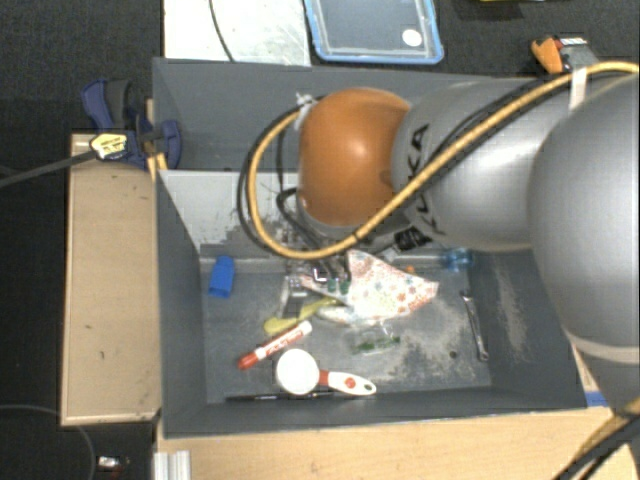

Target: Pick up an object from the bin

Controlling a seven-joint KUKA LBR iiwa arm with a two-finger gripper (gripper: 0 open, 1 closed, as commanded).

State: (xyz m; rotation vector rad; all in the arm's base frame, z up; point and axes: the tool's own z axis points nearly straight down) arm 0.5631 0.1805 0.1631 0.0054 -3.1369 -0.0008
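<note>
The tool (306, 280) sits low in the centre of the bin (190, 218), touching or just beside a spotted cloth (395, 290) and above a yellowish piece (288, 320). Whether it is open cannot be told. Nothing looks lifted, so the pick is not yet done.

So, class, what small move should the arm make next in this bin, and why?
Probably a short, straight descent. The end effector hangs at the middle of the bin, beside the left edge of the spotted white cloth, with a yellow-green piece just below it in the view. Those are nearest; the blue block and red-and-white marker lie farther off.
</note>
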